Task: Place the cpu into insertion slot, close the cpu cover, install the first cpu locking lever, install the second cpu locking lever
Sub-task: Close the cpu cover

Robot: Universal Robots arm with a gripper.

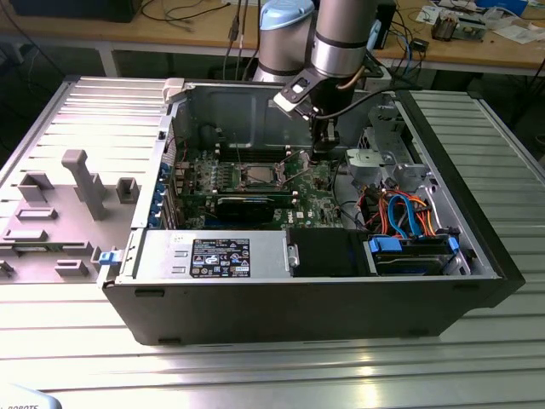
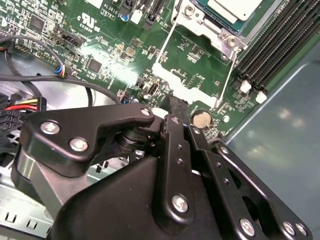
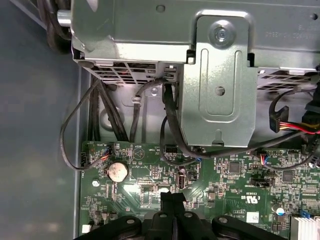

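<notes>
- Ribbed metal table (image 1: 255,375) carries the whole scene, with wooden benches and loose wires behind it.
- At the exterior view's left, grey fixture blocks (image 1: 81,179) stand on the table beside an open computer case (image 1: 298,311) lying on its side.
- Inside the case, a green motherboard (image 1: 213,181) lies flat, with a long black expansion card (image 1: 247,207) on its near side.
- The insertion slot (image 1: 258,177) sits near the board's middle.
- In the second wrist view the cpu (image 2: 235,7) lies in that slot, pale metal top up. The cpu cover (image 2: 197,22) stands open, swung up off it toward the gripper.
- The open cover's two thin side arms (image 2: 167,42) run out to the pale plate at its end, by the gripper tips.
- Just to the exterior view's right of the slot, the gripper (image 1: 324,152) hangs low over the board. Its jaws are together on nothing, with their tips beside a coin cell (image 2: 201,119).
- Farther right are a grey metal drive cage (image 3: 215,90) and orange and blue cables (image 1: 409,213).
</notes>
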